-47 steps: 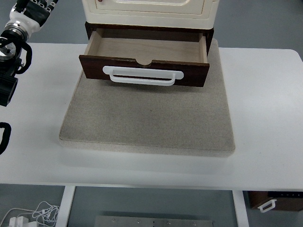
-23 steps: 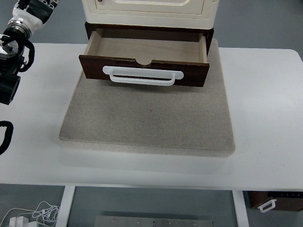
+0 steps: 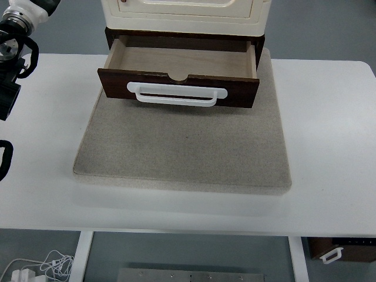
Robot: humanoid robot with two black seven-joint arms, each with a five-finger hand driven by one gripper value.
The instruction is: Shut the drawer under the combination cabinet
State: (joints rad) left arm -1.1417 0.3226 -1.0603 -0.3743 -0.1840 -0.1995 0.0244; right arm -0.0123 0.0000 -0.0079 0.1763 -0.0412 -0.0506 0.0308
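left arm (image 3: 14, 53) has lifted further toward the top-left corner, fingers out of frame, can't tell; drawer (image 3: 179, 76) open.

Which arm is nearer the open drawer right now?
Left. The left arm is at the table's far-left edge, well clear of the drawer, its hand cut off by the frame. The right arm isn't in view.
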